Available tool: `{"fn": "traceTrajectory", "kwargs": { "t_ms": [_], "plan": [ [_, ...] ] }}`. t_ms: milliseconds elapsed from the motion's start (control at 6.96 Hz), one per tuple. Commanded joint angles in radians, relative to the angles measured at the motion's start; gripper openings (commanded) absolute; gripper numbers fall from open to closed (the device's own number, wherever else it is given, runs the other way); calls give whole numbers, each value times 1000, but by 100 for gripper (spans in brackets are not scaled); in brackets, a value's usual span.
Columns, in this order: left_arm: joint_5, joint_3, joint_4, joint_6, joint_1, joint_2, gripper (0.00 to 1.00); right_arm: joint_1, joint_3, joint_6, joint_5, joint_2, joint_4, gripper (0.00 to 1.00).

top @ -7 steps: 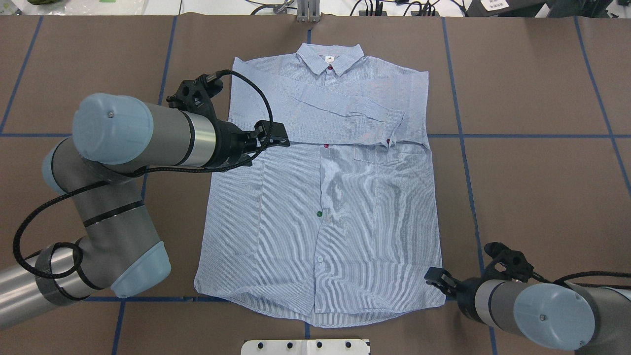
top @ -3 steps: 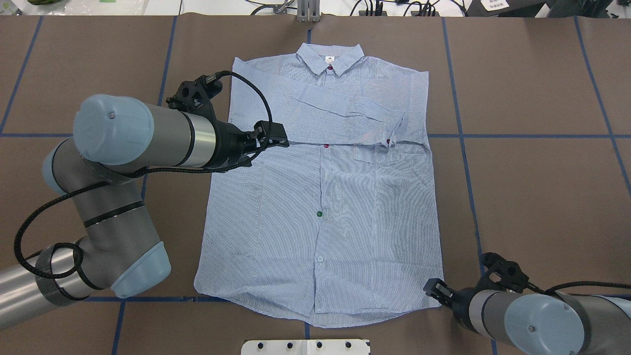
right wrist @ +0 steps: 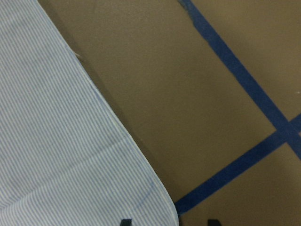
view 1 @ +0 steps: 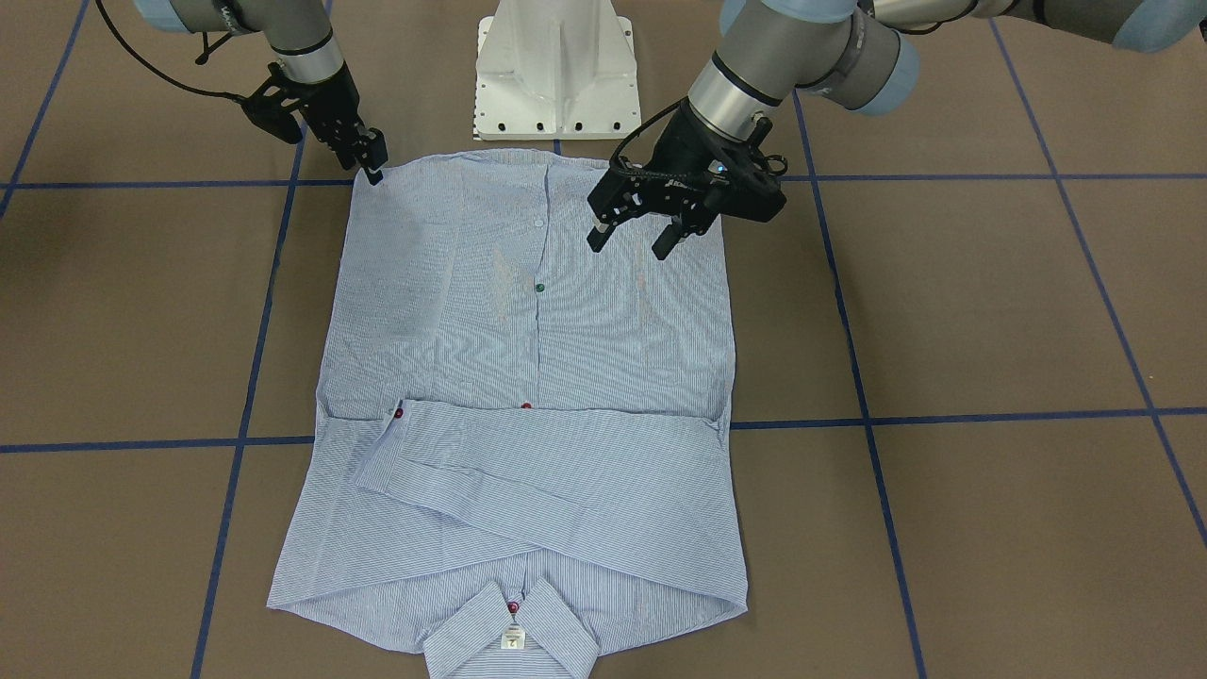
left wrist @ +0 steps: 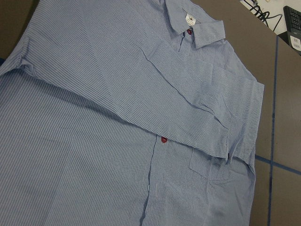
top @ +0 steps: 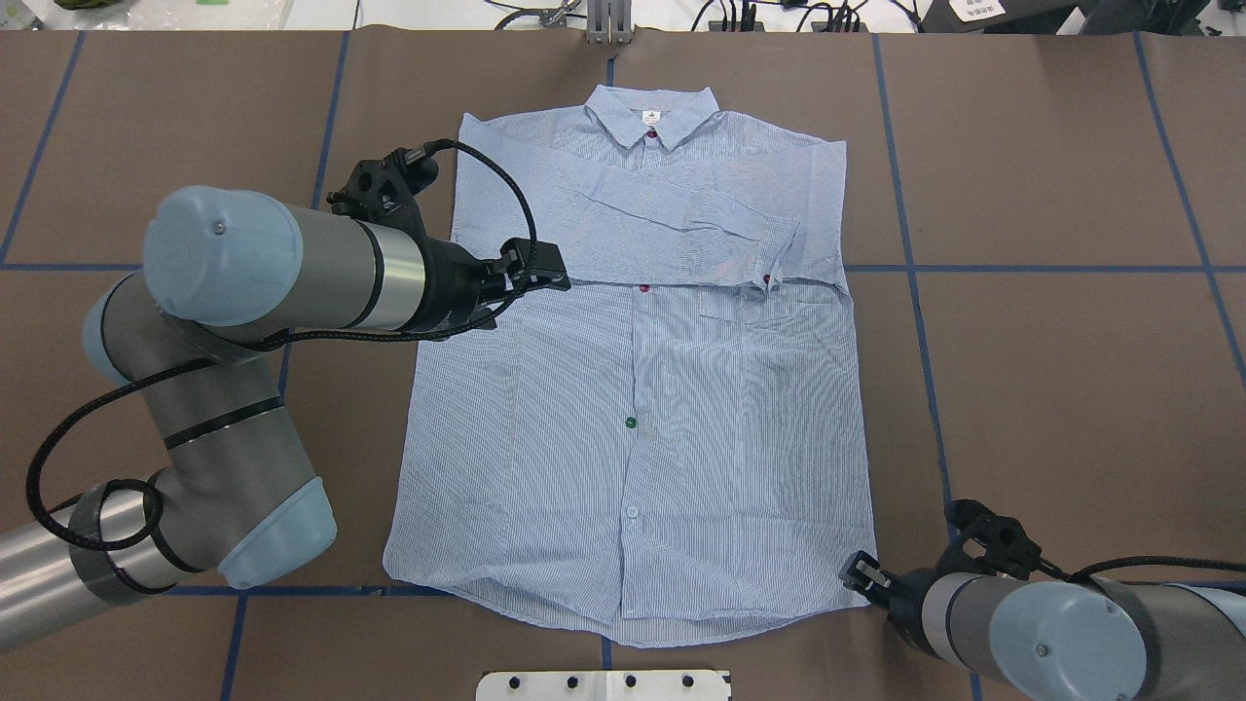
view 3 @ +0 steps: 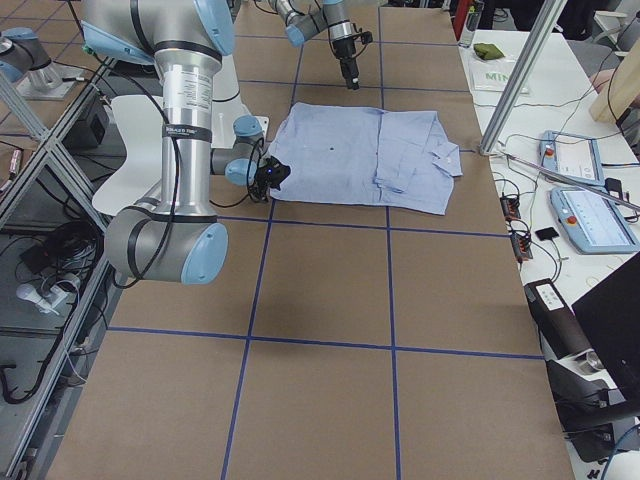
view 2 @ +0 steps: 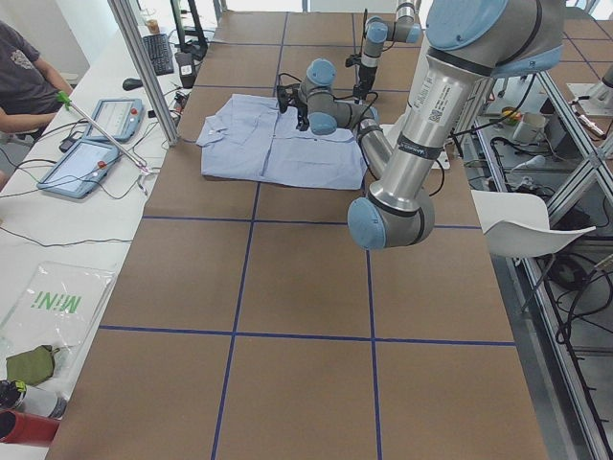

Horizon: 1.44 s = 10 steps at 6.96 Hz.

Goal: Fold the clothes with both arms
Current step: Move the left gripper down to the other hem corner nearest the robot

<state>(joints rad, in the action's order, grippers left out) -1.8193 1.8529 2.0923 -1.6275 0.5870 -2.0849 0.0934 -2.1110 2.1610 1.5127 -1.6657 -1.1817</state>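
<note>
1. Shirt position. The striped light-blue shirt (top: 584, 467) lies flat on the brown desk (top: 1051, 370), front side up. Its collar (top: 650, 112) is at the edge far from the robot. Its hem is nearest the white mounting base (view 1: 556, 71). Both sleeves are folded across the chest, one over the other, and the upper cuff (top: 779, 253) ends just above the chest pocket (top: 769, 316). A red button (top: 643, 287) shows just below the sleeves. A green button (top: 631, 423) sits lower on the placket.

2. Left claw. The left claw (view 1: 630, 236) hangs above the shirt body on the robot's left half, clear of the cloth. Its fingers stand wide apart and hold nothing. The left wrist camera shows the crossed sleeves and the collar.

3. Right claw. The right claw (view 1: 374, 168) is low at the hem corner (top: 861, 599) on the robot's right. In the right wrist view its two dark fingertips (right wrist: 213, 222) stand apart, and the rounded corner lies between them, flat on the desk. The claw grips nothing.

4. Desk marking. Blue tape lines (top: 1071, 269) divide the desk into squares.
</note>
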Motion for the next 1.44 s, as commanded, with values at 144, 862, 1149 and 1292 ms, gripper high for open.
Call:
{"fn": "traceTrajectory", "kwargs": {
  "t_ms": [144,862,1149,1292],
  "plan": [
    [0,6,0,-15,-3,34,99,2,-14,2,6,3,1,0],
    [245,181,-198,-158,-318,245,99,34,-53,-6,46,-12,-1,0],
    [296,183,-201,-163,-374,325,93,37,-52,-7,52,-26,-1,0],
    [298,183,-202,-172,-389,354,88,37,-52,-6,52,-29,-1,0]
  ]
}}
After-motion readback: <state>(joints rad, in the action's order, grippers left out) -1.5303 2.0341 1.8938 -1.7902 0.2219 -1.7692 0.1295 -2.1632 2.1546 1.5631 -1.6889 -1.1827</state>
